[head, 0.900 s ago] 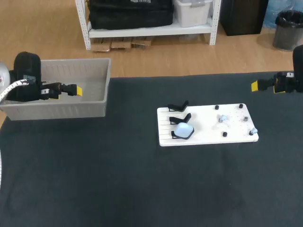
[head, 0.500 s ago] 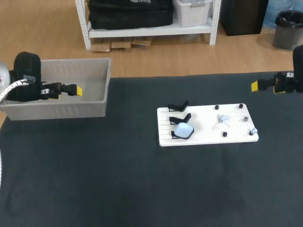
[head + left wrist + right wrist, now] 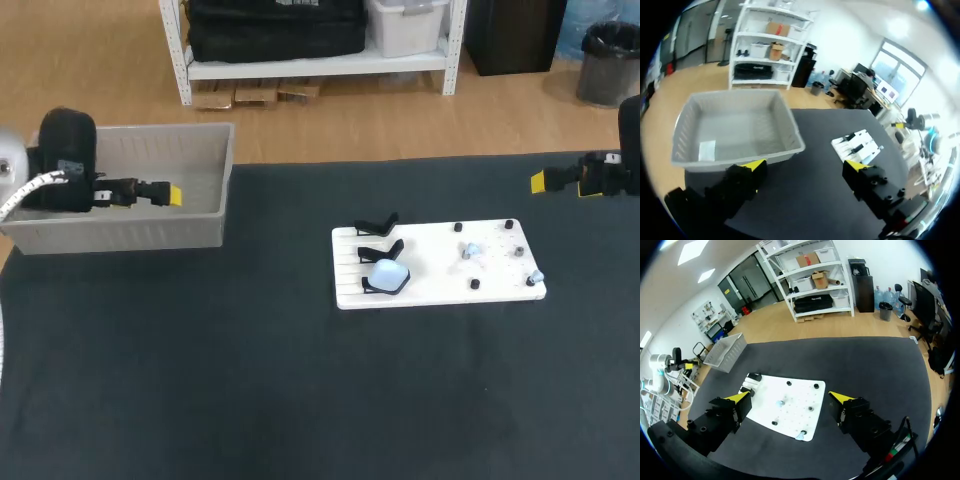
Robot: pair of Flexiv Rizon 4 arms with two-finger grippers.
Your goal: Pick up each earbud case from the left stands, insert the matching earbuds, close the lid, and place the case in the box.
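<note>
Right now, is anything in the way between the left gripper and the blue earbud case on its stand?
Nothing visible. The left gripper hangs above the box; only bare table lies between it and the blue earbud case.

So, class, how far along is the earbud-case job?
Done: nothing sure; two black stands are empty, yet no case shows in the grey box. In hand: nothing; the left end effector hovers open by the box, the right end effector open off the white board. Left: the pale blue case sits on its stand, earbuds lie on the board.
</note>
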